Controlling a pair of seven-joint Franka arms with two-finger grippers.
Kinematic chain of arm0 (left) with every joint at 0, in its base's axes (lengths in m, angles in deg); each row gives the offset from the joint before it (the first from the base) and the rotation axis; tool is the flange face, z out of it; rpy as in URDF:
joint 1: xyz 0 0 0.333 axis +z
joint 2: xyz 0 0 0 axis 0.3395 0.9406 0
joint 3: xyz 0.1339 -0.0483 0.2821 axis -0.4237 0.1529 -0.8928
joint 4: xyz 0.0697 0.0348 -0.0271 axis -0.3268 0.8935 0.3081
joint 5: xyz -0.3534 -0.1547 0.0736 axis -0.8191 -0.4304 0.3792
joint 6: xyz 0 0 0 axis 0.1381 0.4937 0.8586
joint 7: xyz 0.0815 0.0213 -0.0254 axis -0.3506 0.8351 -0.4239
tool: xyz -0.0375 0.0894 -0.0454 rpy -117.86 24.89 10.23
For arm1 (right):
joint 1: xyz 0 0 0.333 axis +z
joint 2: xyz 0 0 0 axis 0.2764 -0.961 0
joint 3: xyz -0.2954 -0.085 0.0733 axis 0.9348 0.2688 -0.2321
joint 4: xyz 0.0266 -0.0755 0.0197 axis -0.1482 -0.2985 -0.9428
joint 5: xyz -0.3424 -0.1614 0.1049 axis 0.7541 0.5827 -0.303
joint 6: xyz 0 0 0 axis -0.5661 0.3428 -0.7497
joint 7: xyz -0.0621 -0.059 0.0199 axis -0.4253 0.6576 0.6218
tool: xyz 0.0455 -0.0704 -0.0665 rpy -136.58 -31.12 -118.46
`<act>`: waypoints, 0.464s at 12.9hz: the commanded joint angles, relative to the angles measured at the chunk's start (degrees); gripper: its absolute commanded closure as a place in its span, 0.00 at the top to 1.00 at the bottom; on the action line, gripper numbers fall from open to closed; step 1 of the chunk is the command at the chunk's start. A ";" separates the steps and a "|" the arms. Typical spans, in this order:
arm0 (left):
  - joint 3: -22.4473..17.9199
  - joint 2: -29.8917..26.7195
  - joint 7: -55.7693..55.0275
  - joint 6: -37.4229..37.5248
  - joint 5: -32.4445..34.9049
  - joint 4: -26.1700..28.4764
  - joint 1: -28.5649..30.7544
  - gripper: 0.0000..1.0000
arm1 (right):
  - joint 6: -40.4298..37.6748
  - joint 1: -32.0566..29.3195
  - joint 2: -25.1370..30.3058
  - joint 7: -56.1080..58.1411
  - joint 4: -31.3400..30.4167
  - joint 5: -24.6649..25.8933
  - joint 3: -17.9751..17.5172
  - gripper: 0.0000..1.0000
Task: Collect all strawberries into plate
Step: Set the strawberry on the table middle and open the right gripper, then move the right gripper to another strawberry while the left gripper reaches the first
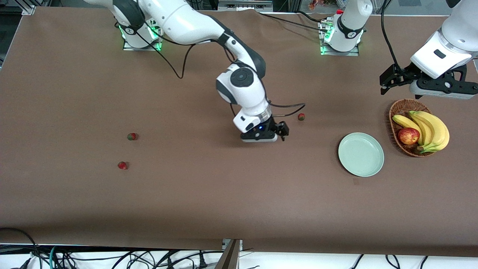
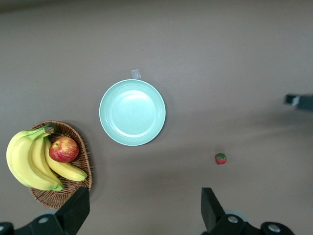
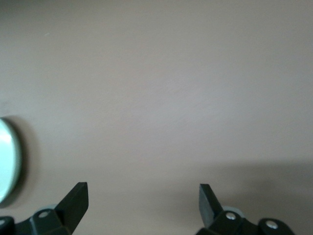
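Note:
Three strawberries lie on the brown table. One strawberry [image 1: 301,117] [image 2: 221,158] is near the middle, and two others [image 1: 132,136] [image 1: 122,165] are toward the right arm's end. The mint-green plate [image 1: 361,154] [image 2: 132,112] holds nothing; its rim [image 3: 7,161] also shows in the right wrist view. My right gripper [image 1: 261,138] [image 3: 143,200] is open over bare cloth, beside the middle strawberry, with nothing between its fingers. My left gripper [image 1: 440,91] [image 2: 142,210] is open and empty, high over the table beside the basket.
A wicker basket [image 1: 396,112] [image 2: 73,134] stands beside the plate toward the left arm's end. It holds bananas [image 1: 429,129] [image 2: 27,159] and a red-yellow apple [image 1: 408,136] [image 2: 63,149]. Cables trail across the table by the right arm.

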 commanded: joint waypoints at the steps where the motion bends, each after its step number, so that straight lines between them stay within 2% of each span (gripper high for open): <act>1: -0.41 1.06 1.20 0.63 0.38 -1.53 -0.43 1.00 | -8.01 -5.77 3.17 10.22 -1.32 -0.79 -1.09 1.00; 3: -0.41 1.15 1.11 0.80 0.38 -1.53 -0.43 1.00 | -13.20 -10.69 3.80 17.27 -1.50 -0.79 -1.00 1.00; 6: -0.23 5.36 0.94 4.04 0.12 -1.44 -1.39 1.00 | -19.79 -17.20 3.88 23.78 -1.59 -0.18 -0.65 1.00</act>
